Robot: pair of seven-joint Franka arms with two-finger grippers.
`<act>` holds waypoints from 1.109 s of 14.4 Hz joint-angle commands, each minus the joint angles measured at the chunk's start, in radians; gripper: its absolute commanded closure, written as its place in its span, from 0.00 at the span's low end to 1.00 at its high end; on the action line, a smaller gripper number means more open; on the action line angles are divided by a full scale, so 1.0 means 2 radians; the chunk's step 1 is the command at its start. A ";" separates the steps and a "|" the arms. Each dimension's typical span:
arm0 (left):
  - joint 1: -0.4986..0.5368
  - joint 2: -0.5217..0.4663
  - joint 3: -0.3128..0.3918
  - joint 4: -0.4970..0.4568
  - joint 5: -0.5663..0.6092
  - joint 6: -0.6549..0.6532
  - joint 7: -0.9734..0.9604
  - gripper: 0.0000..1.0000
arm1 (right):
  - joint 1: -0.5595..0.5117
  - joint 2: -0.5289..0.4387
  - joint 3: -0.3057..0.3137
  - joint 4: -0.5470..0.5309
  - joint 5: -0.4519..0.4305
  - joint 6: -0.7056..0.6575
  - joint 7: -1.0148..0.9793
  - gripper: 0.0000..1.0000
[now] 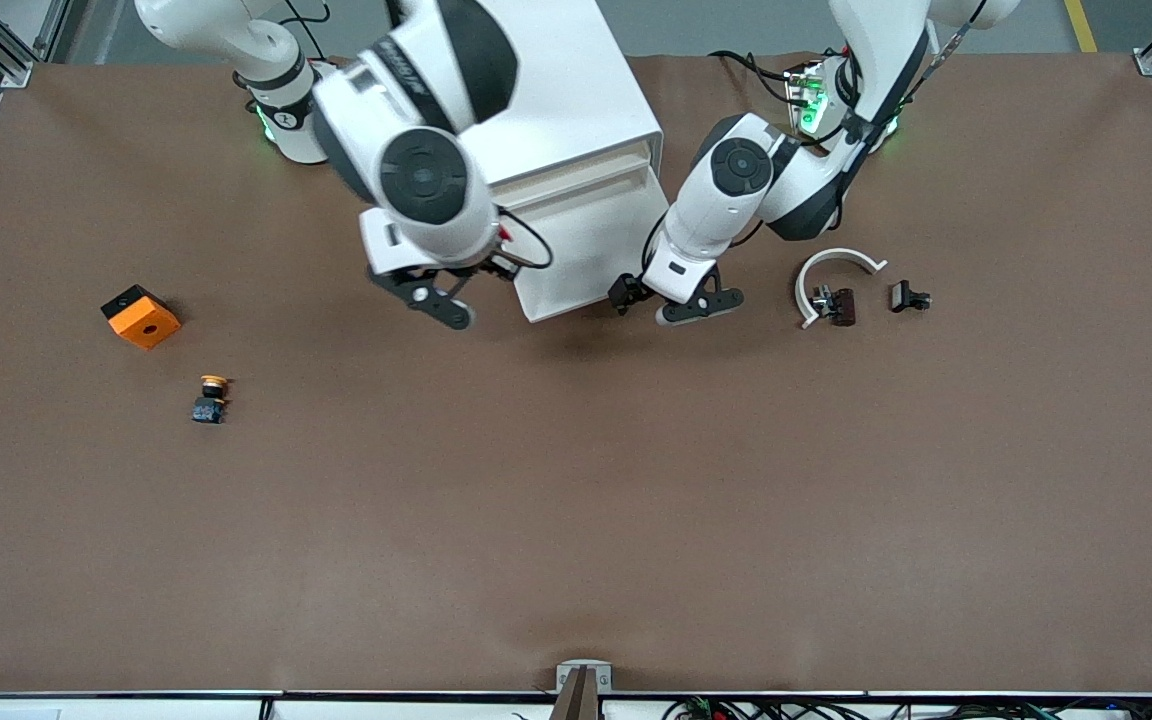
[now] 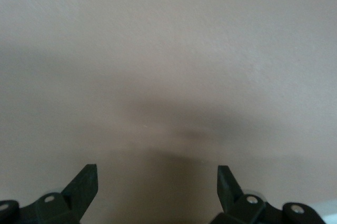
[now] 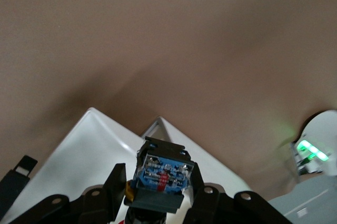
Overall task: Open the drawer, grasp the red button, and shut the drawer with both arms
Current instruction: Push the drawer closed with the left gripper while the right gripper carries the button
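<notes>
**Two arms at the white drawer cabinet, button held in the right pincer**

The right arm's black two-finger pincer (image 1: 436, 290) hangs over the brown worktop (image 1: 576, 520) just beside the front of the white box-shaped drawer cabinet (image 1: 576, 200). In the right wrist view its fingers (image 3: 113, 184) are clenched on the small push button with a black-and-blue body (image 3: 160, 174); the cap's colour cannot be told there. The left arm's black two-finger pincer (image 1: 676, 300) hangs low over the worktop at the cabinet's corner toward the left arm's end; the left wrist view shows its fingertips (image 2: 87, 179) spread apart with nothing between them. A similar small button with an orange-yellow cap (image 1: 211, 397) lies on the worktop toward the right arm's end, nearer to the front camera than an orange block with a black face (image 1: 141, 316). Toward the left arm's end lie a white curved plastic piece (image 1: 831, 270), a small dark brown part (image 1: 839, 306) touching it, and a small black part (image 1: 908, 297) just beside.
</notes>
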 commanded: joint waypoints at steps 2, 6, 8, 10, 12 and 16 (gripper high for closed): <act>-0.016 0.019 -0.002 0.015 0.008 0.002 -0.043 0.00 | -0.069 -0.033 0.006 -0.010 -0.037 -0.035 -0.200 0.91; -0.059 0.017 -0.003 0.016 0.008 -0.027 -0.107 0.00 | -0.134 -0.032 0.006 -0.018 -0.065 -0.031 -0.340 0.91; -0.076 0.017 -0.003 0.016 0.008 -0.044 -0.118 0.00 | -0.160 -0.031 0.006 -0.036 -0.085 -0.010 -0.397 0.90; -0.095 0.017 -0.003 0.015 0.008 -0.054 -0.137 0.00 | -0.179 -0.031 0.006 -0.062 -0.101 0.025 -0.441 0.90; -0.109 0.017 -0.003 0.014 0.008 -0.057 -0.153 0.00 | -0.207 -0.030 0.006 -0.094 -0.102 0.074 -0.486 0.90; -0.128 0.016 -0.003 0.015 0.008 -0.061 -0.172 0.00 | -0.241 -0.027 0.006 -0.161 -0.113 0.193 -0.545 0.90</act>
